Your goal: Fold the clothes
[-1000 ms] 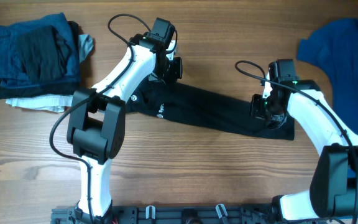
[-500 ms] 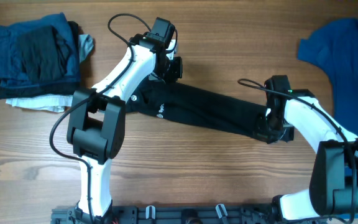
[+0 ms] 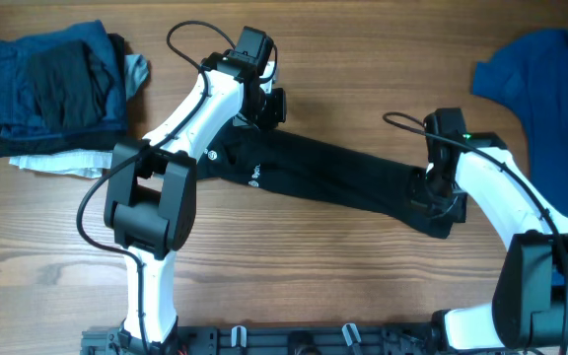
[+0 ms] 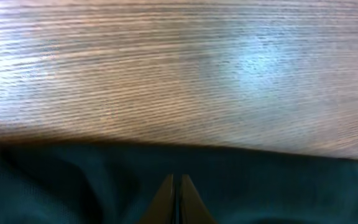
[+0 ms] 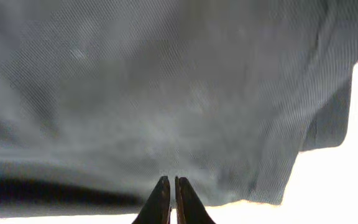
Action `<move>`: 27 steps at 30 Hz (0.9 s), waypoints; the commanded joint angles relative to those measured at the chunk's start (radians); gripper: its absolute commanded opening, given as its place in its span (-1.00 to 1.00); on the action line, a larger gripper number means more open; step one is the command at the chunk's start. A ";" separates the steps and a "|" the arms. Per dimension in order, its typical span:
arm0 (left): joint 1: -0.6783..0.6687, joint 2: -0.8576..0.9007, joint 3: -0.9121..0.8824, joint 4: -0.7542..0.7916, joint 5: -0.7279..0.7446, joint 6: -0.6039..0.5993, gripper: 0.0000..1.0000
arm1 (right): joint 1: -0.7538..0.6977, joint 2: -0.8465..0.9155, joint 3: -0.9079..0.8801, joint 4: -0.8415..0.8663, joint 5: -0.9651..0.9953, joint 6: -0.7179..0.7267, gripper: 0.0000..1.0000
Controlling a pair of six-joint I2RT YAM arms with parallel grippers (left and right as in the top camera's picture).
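Wood-grain tabletop [image 3: 343, 286] fills the overhead frame. Black T-shirt [image 3: 333, 177] lies across the centre, bunched into a long narrow band running from upper left of centre down to right of centre. It is pulled out between the two arms.

Left arm [image 3: 180, 123] reaches up from bottom left to the band's upper-left end. Right arm [image 3: 496, 187] comes in from bottom right to the band's lower-right end.

Royal-blue shirt [image 3: 550, 84] is spread loose at the upper right, partly cut by the frame edge and well apart from the black one. A stack of folded clothes [image 3: 57, 94] sits in the upper left corner, blue and dark pieces over a white one.

Left end effector [image 3: 267, 106] has its fingers pinched fully together on the shirt's upper-left end. In the left wrist view the closed tips [image 4: 176, 198] sit against dark cloth along the bottom, with bare wood above.

Right end effector [image 3: 434, 193] is also clamped tight on the shirt's lower-right end. In the right wrist view the closed tips [image 5: 171, 198] meet cloth that fills nearly the whole frame.

Small white logo [image 3: 255, 175] shows on the shirt near its left end.
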 commanded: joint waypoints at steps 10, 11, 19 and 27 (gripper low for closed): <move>-0.046 0.017 -0.007 -0.192 -0.084 0.053 -0.92 | -0.049 0.108 0.013 0.157 0.006 -0.013 -0.91; -0.042 0.017 -0.007 -0.227 -0.104 0.047 -0.92 | -0.054 0.120 0.013 0.164 0.006 -0.013 -0.92; 0.005 0.017 -0.018 -0.406 -0.186 0.016 -0.92 | -0.071 0.221 0.013 0.233 0.005 -0.036 -0.91; 0.064 0.017 -0.136 -0.390 -0.256 -0.033 -0.92 | -0.071 0.252 0.014 0.315 0.006 -0.066 -0.90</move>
